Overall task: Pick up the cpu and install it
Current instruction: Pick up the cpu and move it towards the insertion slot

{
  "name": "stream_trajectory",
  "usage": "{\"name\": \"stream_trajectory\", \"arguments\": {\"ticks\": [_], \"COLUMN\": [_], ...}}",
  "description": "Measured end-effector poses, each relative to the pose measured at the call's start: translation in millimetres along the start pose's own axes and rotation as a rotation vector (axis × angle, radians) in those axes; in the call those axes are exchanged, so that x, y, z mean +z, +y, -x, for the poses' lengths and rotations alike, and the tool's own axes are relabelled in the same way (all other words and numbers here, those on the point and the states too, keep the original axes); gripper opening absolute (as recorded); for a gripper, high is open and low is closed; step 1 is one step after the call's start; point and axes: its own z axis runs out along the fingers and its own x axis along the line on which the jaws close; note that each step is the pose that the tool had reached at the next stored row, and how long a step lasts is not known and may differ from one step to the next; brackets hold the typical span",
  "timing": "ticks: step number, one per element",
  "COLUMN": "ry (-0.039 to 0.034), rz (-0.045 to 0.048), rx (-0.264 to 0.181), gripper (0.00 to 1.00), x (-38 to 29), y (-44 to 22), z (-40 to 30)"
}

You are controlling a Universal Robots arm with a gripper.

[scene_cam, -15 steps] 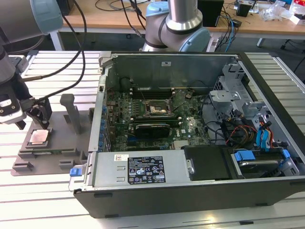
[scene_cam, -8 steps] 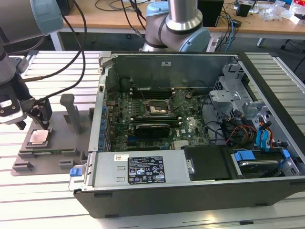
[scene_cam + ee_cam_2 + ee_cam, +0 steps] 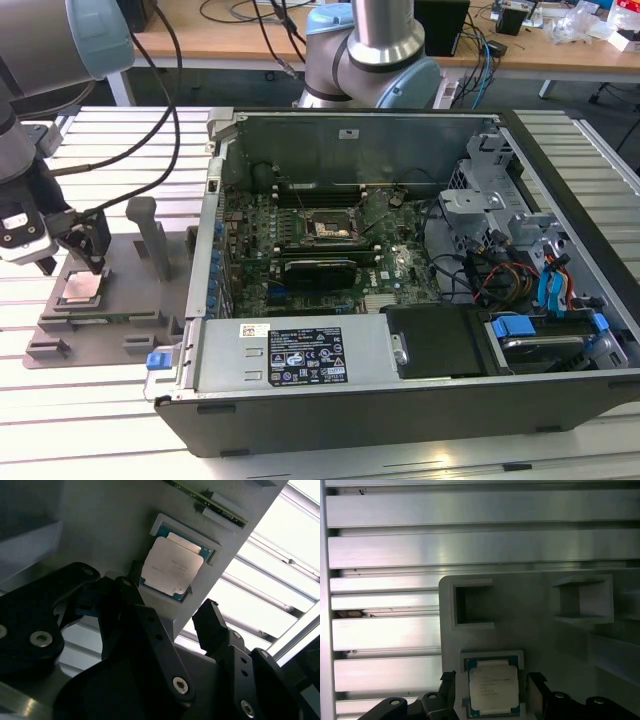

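Observation:
The cpu [image 3: 80, 289] is a flat square chip with a silver top. It lies in a recess of the grey plastic tray [image 3: 110, 325] at the exterior view's left. My gripper [image 3: 71, 264] hangs just above it, open, with one black finger on each side of the chip. In both wrist views the cpu [image 3: 172, 566] [image 3: 493, 687] sits between the fingertips [image 3: 211, 617] [image 3: 447, 687] with a gap on either side, and nothing is held. The motherboard socket [image 3: 328, 228] lies open in the middle of the computer case.
The open computer case [image 3: 400, 250] fills the middle and right, with cables, a drive cage and a power supply inside. An upright grey post rises from the tray between gripper and case. A slatted aluminium table [image 3: 100, 140] lies underneath, and a second arm's base [image 3: 370, 50] stands behind.

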Motion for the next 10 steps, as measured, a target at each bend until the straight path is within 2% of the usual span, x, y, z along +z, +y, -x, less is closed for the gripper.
{"name": "stream_trajectory", "arguments": {"ticks": [6,10], "ry": [0.0000,-0.0001], "rz": [0.0001,0.0001], "rx": [0.000,0.000], "gripper": [0.68,0.68], "x": [3.1,8.6], "y": [0.0,0.0], "z": [-0.1,-0.2]}}
